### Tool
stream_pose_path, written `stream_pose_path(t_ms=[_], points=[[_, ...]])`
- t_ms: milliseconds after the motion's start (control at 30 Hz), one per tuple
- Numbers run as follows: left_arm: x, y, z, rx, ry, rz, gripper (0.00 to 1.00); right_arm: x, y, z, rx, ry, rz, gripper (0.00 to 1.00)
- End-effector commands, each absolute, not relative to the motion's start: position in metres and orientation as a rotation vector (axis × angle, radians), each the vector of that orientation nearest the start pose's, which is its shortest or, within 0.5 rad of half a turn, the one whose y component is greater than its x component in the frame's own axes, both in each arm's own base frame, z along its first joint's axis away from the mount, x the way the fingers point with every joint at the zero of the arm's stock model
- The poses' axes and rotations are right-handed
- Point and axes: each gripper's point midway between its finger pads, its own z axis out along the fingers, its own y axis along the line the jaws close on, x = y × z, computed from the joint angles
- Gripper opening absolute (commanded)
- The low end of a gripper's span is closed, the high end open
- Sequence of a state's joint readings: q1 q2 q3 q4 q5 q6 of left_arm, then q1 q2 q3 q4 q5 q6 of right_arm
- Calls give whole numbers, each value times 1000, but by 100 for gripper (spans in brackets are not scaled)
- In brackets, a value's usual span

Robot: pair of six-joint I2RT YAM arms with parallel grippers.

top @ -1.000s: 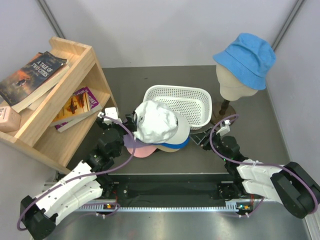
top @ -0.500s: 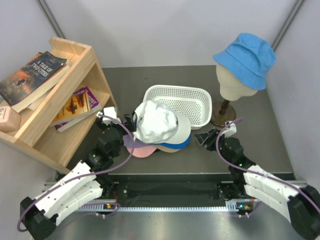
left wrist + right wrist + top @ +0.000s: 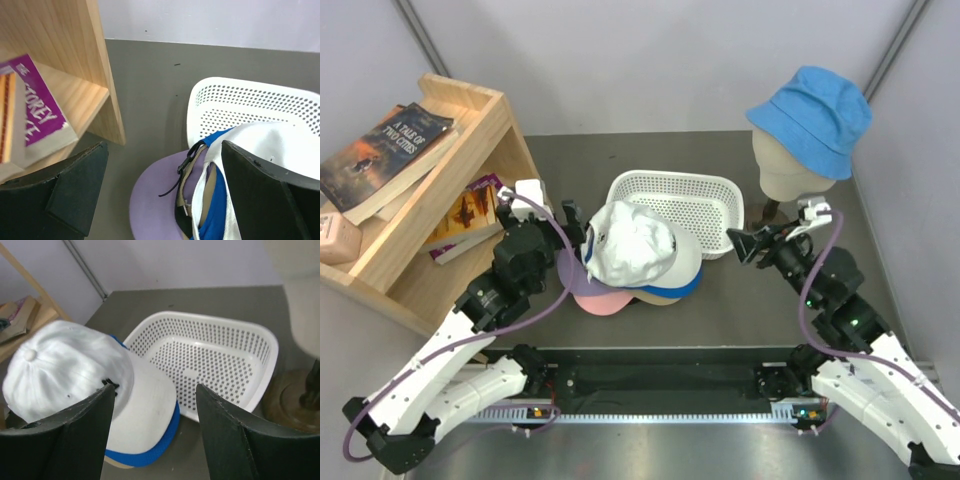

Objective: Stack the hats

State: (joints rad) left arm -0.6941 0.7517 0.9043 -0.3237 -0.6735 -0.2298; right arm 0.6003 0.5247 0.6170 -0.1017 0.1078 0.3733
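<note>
Stack of hats (image 3: 635,262) sits mid-table, touching the basket (image 3: 712,192) at its 1 o'clock — shelf (image 3: 440,180) out at 9 o'clock, mannequin head (image 3: 790,170) at 2 o'clock — arms flanking at either side.

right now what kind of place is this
Probably a robot test cell staged like a bedroom corner: plain grey walls, a wooden shelf of books, a mannequin head wearing a blue hat, and stacked hats.

Soft cloth hats (image 3: 638,255), perforated, seemingly plastic basket (image 3: 712,195), wooden shelf (image 3: 450,180).
</note>
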Motion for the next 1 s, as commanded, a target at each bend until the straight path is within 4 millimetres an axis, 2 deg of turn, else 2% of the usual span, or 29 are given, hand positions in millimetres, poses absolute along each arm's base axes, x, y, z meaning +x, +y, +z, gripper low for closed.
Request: stream_pose_path(t_ms=[0,33,100,133,200,233,333,400,467,533,600,633,733,967], points=[[270,-93,331,25,1719,-50,99,230,145,350,-256,1518,529,66],[272,-97,330,55,1732,-45,99,230,143,376,-255,1474,522,66],[274,-104,335,100,1728,-54,99,229,140,402,-280,1414,492,65],[275,-105,337,107,1723,-55,99,226,138,426,-282,1366,494,65],[278,-107,339,124,1706,-54,99,222,139,450,-312,1308,492,65],[279,-108,338,129,1707,-50,99,217,139,471,-316,1256,507,66],[281,-111,334,145,1711,-51,99,216,140,490,-329,1226,501,66],[284,-114,329,150,1714,-60,99,223,133,498,-330,1222,424,65],[286,-119,322,164,1725,-78,99,226,134,515,-323,1194,415,65],[288,-121,318,174,1741,-84,99,238,131,526,-312,1187,349,66],[289,-126,314,186,1753,-107,99,259,120,519,-297,1241,208,66],[290,-126,311,187,1761,-107,99,274,124,515,-316,1283,156,66],[289,-126,310,186,1757,-111,99,295,123,495,-334,1374,45,66],[289,-127,304,189,1767,-121,99,296,123,478,-382,1432,-58,67]])
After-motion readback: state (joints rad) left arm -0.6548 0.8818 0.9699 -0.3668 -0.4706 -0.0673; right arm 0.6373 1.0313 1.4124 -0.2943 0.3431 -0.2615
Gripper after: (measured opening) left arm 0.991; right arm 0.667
